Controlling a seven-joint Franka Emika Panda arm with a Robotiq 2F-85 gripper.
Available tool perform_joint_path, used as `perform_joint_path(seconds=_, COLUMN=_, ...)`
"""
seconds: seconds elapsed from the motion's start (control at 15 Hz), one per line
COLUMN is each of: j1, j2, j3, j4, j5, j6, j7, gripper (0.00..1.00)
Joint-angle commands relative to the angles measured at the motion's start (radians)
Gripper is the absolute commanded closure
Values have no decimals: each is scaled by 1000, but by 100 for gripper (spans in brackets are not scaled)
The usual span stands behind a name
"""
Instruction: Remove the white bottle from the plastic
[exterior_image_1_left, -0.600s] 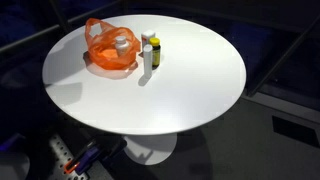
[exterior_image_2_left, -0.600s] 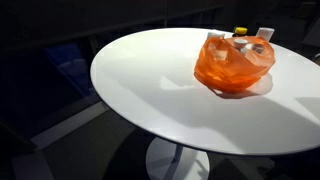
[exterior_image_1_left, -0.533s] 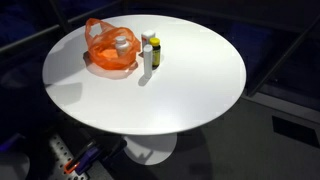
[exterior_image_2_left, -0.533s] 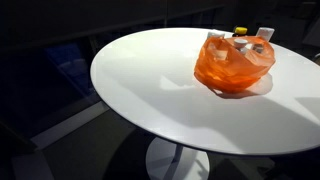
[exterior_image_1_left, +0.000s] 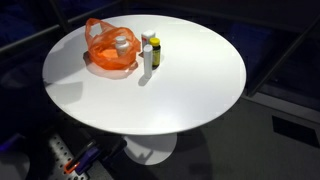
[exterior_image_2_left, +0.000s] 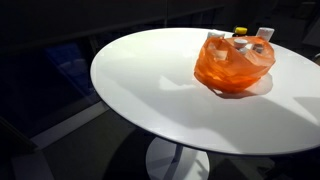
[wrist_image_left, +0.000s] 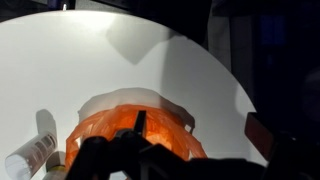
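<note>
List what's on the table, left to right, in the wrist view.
bottle → orange bag

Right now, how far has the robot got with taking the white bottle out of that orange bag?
Nothing looks done: in an exterior view the white bottle sits inside the orange plastic bag. In hand: the gripper faces the bag in the wrist view, apparently not touching it; it is open. Left: reach in, grip the bottle, lift it out.
</note>
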Motion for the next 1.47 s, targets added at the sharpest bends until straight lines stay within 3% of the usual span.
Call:
perform_joint_path(seconds=0.0, j1=-25, j2=27, j3=21, j4=35, j5=-29, j6=30, j7=22, gripper=0)
perform_joint_path(seconds=0.93, j1=-49, j2=145, j3=44, j4=-36, j5=-219, j6=462, j7=145, gripper=0)
perform_joint_path(seconds=1.4, j1=-51, j2=206, j3=45, j4=-105, j5=-293, j6=583, j7=256, gripper=0)
